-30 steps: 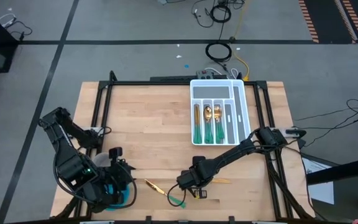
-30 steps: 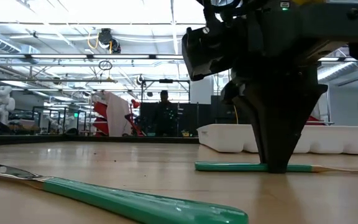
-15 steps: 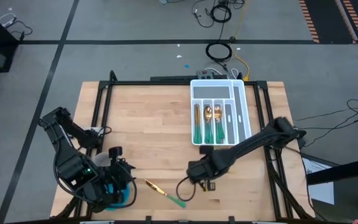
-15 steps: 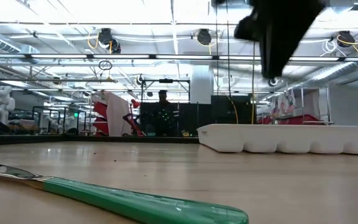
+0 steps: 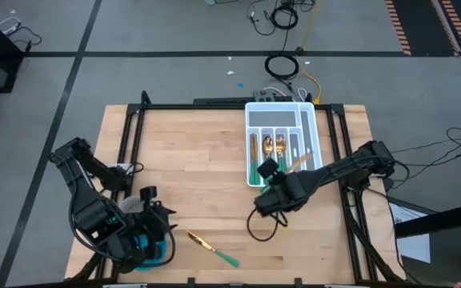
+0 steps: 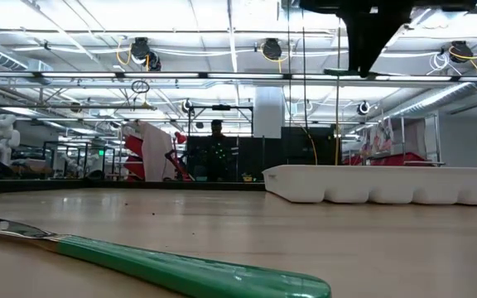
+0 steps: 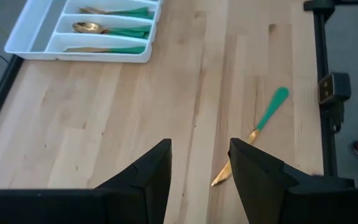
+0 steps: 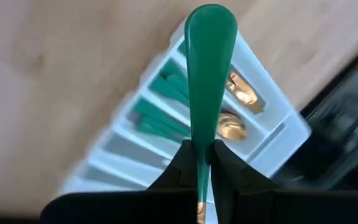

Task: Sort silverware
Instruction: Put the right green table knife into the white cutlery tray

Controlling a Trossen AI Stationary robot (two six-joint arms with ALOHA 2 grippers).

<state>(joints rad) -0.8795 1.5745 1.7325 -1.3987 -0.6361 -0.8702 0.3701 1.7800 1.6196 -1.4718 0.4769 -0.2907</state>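
Right gripper (image 5: 272,178) is clamped on a teal-handled piece (image 8: 210,74), hovering at the tray's (image 5: 316,136) near end. Your thin grip could let it twist and drop into the wrong compartment.

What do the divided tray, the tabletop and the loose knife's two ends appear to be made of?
Tray: white, smooth, moulded walls, probably plastic. Table: pale boards with visible grain, wood. Loose knife: shiny gold blade, likely metal; glossy teal handle, perhaps plastic or enamel.
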